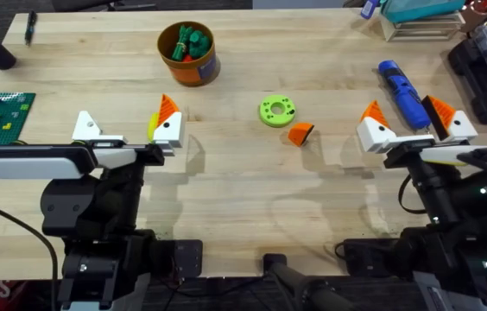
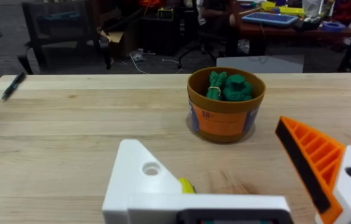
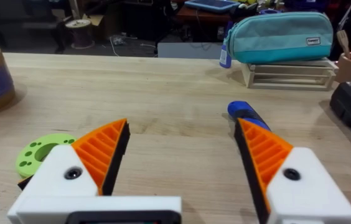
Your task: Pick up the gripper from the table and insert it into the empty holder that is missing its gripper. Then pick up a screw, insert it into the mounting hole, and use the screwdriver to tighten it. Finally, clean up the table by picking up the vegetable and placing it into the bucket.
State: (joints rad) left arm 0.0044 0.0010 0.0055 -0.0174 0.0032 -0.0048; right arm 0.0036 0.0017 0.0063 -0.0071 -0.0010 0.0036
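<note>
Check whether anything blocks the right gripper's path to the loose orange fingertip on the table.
Nothing visible does. The orange fingertip lies on bare wood between the green disc and the right gripper, with open table between them.

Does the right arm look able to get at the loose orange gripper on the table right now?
Probably yes. The orange gripper lies in the open beside the green disc, with bare table between it and the right tool, whose fingers are open.

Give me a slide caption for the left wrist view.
Left gripper open, one holder missing its orange pad, facing the bucket of green toys.
</note>
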